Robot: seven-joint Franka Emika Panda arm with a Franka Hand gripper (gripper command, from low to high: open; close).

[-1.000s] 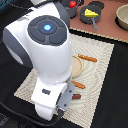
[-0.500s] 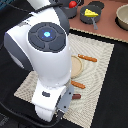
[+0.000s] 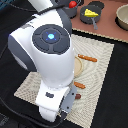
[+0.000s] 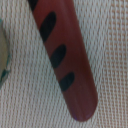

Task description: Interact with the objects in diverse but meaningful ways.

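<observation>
A: What lies nearest the pincer?

B: A brown sausage (image 4: pixel 62 55) with dark grill marks, lying on the woven mat (image 3: pixel 97 55) right under the wrist camera. Whether the pincer is released or clenched, I cannot tell; the arm's white body hides it.

A: What might go wrong?

B: Descending off-centre could roll the round sausage aside, since its far end runs out of view.

A: And farther off?

B: The tan plate (image 3: pixel 82 68) just beyond, another sausage (image 3: pixel 87 58) beside it. Well apart, a yellow cheese wedge (image 3: pixel 91 12) and red tomato (image 3: pixel 73 4), both small and blurry.
</observation>
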